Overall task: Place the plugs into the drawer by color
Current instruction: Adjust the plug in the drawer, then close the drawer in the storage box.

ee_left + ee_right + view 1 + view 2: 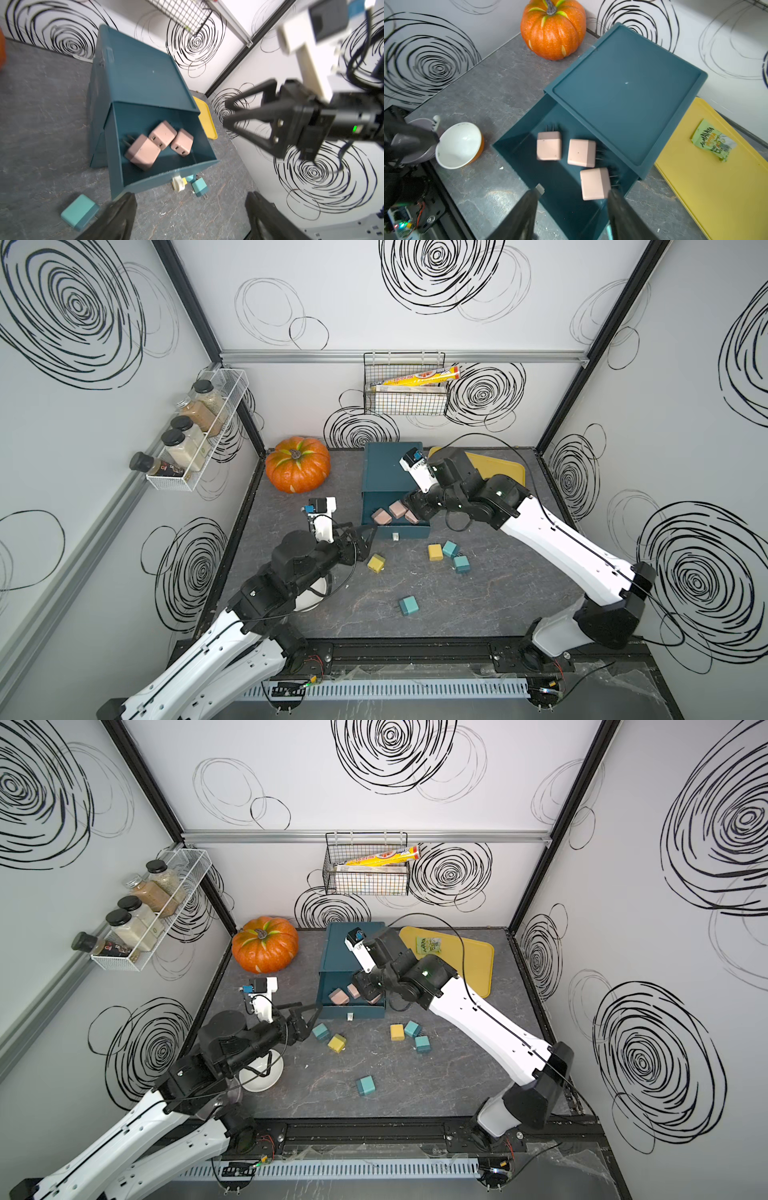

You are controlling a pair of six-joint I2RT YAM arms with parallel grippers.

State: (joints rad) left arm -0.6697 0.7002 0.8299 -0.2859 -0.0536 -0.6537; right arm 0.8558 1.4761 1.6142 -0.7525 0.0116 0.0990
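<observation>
Holding 3 pink plugs [549, 148], pulled-out drawer [411, 531] sits at 12 o'clock; teal plugs [365, 1085] and yellow plugs [397, 1031] lie loose at its 6 o'clock. Left gripper [190, 196], right gripper [226, 113]: jaws apart, empty.

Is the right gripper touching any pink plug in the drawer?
Apart. Left wrist view: the open right gripper hangs clear, drawer wall visible between it and the nearest pink plug.

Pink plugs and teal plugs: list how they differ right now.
Colour: the pink plugs are dusty pink, the teal plugs blue-green. Place: the pink plugs lie inside the open drawer; the teal plugs lie on the table before it. Spread: the pink plugs huddle together, the teal plugs are scattered. Both are small cubes with two metal prongs.
</observation>
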